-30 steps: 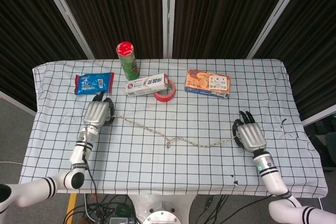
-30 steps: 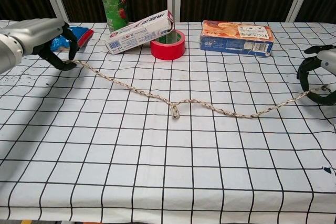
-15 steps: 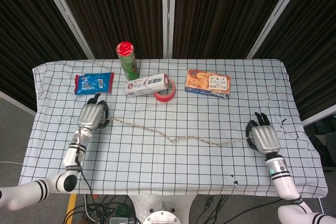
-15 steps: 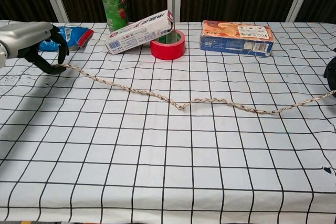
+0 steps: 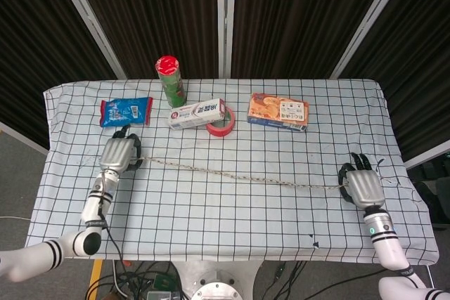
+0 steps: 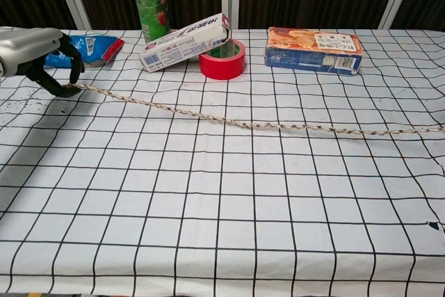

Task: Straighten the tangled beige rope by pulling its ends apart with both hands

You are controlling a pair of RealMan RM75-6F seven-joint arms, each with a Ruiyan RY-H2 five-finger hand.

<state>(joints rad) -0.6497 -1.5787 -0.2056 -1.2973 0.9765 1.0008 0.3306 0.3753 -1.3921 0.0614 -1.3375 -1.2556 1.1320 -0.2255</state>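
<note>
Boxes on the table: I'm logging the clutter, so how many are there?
2. A white toothpaste box lies behind the rope, one end propped on the red tape roll. An orange box lies flat further right. None looks hidden.

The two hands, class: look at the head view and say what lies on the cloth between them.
Only the beige rope, running nearly straight from the left hand to the right hand over bare checked tablecloth; the head view shows it.

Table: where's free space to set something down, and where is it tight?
Free: the broad checkered cloth on the near side of the taut beige rope, between left hand and right hand. Crowded: the far strip with blue packet, green can, toothpaste box, red tape, orange box.
</note>
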